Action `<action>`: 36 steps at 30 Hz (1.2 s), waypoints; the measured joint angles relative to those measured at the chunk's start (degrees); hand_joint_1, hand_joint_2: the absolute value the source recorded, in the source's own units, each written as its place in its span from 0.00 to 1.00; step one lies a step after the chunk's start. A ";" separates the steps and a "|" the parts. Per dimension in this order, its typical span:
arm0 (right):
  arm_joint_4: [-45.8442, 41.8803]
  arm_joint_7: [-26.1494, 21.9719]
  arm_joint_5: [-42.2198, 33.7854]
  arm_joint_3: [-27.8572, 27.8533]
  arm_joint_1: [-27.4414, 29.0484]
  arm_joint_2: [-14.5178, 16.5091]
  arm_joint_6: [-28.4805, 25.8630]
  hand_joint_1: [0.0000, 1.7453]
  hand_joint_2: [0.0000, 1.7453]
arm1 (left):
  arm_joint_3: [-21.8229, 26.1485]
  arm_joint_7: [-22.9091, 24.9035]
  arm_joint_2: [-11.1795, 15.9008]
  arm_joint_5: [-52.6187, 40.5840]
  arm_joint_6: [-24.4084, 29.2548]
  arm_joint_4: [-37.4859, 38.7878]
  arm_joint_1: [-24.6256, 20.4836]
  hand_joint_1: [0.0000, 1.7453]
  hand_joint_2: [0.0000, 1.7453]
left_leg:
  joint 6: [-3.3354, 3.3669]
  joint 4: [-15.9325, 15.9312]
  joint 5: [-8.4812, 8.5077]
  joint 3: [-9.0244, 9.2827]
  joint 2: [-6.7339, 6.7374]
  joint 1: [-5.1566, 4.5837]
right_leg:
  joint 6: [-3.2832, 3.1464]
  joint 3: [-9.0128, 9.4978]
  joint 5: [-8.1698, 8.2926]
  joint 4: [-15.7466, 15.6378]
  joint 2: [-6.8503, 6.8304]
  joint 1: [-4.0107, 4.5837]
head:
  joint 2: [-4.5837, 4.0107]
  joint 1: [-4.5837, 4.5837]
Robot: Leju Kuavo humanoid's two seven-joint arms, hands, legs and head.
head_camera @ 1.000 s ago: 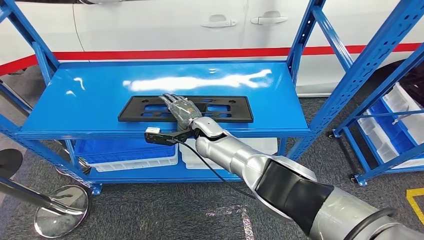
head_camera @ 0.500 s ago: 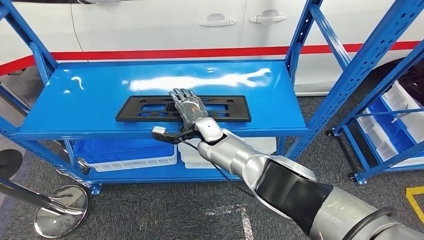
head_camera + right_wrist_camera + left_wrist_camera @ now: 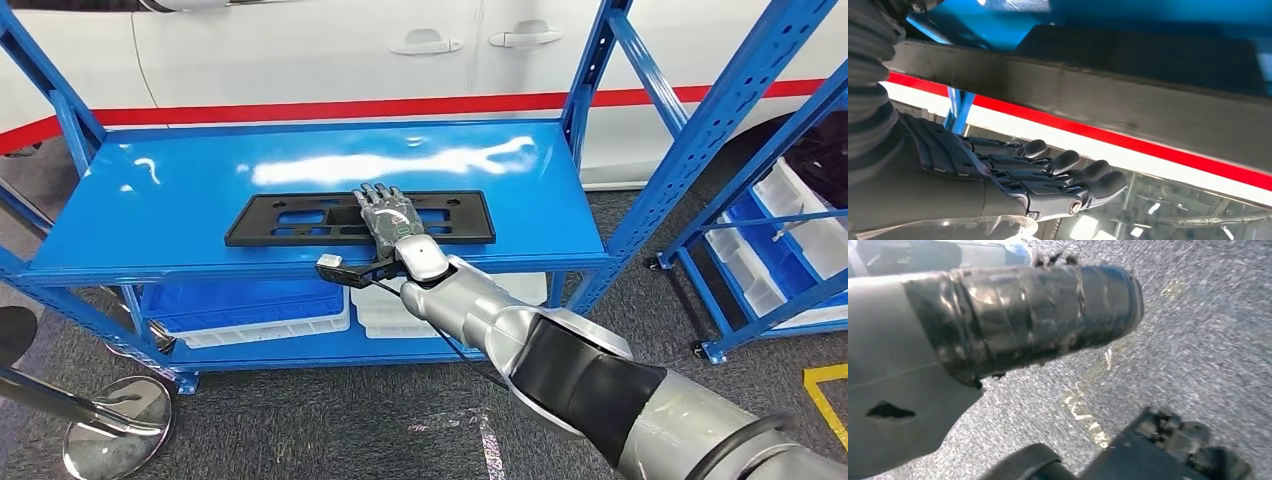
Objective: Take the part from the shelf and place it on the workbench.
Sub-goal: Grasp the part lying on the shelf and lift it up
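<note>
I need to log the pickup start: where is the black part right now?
In the head view, the black part lies flat on the blue shelf, near its front edge, with the right hand stretched over its middle. A white car stands behind.

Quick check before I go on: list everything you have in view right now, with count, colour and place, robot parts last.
Part: one, black, flat slotted panel lying on the top shelf board.
Shelf: one, blue, straight ahead.
Second shelf: one, blue, to the right.
Bins: several, blue and white, on the lower level.
White bins: several, in the second shelf.
Car: one, white with a red stripe, behind the shelves.
Stand base: one, shiny metal, on the floor at lower left.
Right robot hand: fingers straight and together, above the part's middle; contact unclear.
Left robot hand: blurred, over grey floor.
</note>
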 joint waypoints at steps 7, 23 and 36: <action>1.27 -1.71 -0.73 0.01 0.78 -0.27 3.78 0.96 1.00 | 0.00 0.00 -0.05 -0.16 0.00 0.00 -0.01 0.00 0.00 | 0.84 -1.35 0.94 0.39 0.37 0.60 | 1.32 -7.33 -7.87 16.06 -0.40 -0.09 | -0.01 0.12; 1.99 -8.10 -3.58 0.00 0.11 0.28 6.29 0.97 1.00 | 0.00 -0.33 0.01 -0.92 -0.23 0.00 0.29 0.00 0.00 | -2.04 16.04 -6.72 -6.74 0.17 1.00 | -0.88 0.37 -0.90 1.10 -0.81 -0.58 | -0.01 -0.16; 2.37 -8.09 -3.73 0.00 0.32 -0.26 5.00 0.99 1.00 | 0.00 -0.33 0.11 -1.19 -0.30 0.00 0.30 0.00 0.00 | 0.96 -0.69 -0.17 1.35 0.54 0.68 | 1.29 -5.74 -7.06 13.52 -0.47 -0.07 | -0.01 0.04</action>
